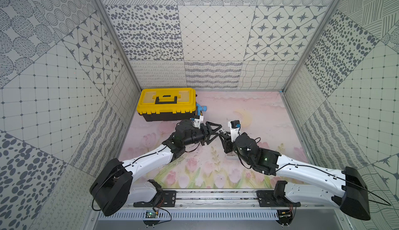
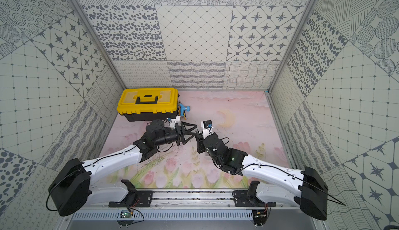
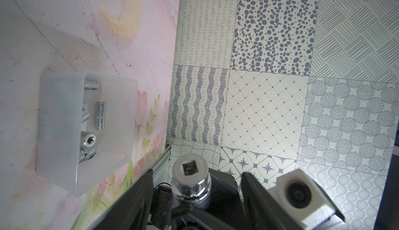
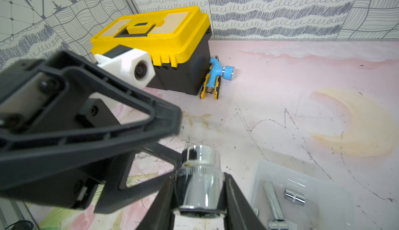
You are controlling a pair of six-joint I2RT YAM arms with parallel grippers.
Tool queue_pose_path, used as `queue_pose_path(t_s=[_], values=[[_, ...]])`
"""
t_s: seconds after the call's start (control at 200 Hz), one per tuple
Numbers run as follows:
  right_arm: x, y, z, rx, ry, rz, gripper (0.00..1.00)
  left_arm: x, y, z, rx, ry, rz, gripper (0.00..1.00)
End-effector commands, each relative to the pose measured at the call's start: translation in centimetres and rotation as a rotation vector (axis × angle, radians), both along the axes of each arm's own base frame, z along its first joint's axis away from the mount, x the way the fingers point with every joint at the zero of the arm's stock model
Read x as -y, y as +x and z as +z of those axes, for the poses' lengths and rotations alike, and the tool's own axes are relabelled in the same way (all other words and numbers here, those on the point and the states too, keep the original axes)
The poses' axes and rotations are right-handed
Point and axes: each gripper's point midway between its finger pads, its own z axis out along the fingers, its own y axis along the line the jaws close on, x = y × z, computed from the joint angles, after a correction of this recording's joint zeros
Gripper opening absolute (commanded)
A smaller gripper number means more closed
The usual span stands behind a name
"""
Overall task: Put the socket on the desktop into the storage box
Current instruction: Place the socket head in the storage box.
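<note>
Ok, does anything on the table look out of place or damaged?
A blue T-shaped tool lies on what look like yellow-handled pliers beside the closed toolbox, outside it. The pink mat is scratched with dark scuff marks.

Your socket [image 4: 199, 175] is a stout chrome piece, stepped from a wide body with a knurled band down to a narrower neck. Its wide end is clamped between the fingers of the right gripper [image 4: 199, 193], and it is high above the table, not inside the storage box [image 3: 60, 119]. The left wrist view faces its square drive hole. The box is a shallow, translucent whitish tray lying flat, and it holds several smaller chrome sockets [image 3: 101, 115].
</note>
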Motion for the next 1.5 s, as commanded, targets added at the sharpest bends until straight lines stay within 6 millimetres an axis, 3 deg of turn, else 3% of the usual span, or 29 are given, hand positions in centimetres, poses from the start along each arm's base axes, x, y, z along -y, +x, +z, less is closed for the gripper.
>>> queue_pose_path(t_s=[0.0,0.135,0.295,0.47,0.75,1.025,1.301,1.491], values=[[2.3,-0.7,2.0,-0.023,0.027,-0.05,0.03,-2.2,0.4,-1.4,0.047,0.21,0.02,0.74],[5.2,-1.6,1.3,-0.167,-0.037,-0.091,0.02,-4.8,0.5,-3.0,0.093,0.453,0.04,0.69],[7.1,-2.3,-0.3,-0.385,0.004,-0.073,0.01,-7.1,0.6,-4.5,0.148,0.696,0.026,0.62],[7.9,-1.8,-1.2,-0.525,0.049,-0.058,0.0,-8.8,0.8,-5.2,0.175,0.823,0.043,0.6],[7.4,0.1,-4.3,-0.669,-0.121,-0.067,0.0,-11.3,1.1,-8.2,0.16,1.033,0.054,0.56],[7.4,2.1,-6.8,-0.717,-0.249,-0.115,0.01,-11.1,1.2,-10.1,0.157,1.094,0.02,0.57],[7.7,4.9,-8.5,-0.711,-0.377,-0.167,0.03,-9.7,2.1,-12.2,0.153,1.103,-0.02,0.6],[7.4,5.3,-9.7,-0.736,-0.399,-0.168,0.08,-8.6,2.9,-13.4,0.172,1.098,-0.045,0.61]])
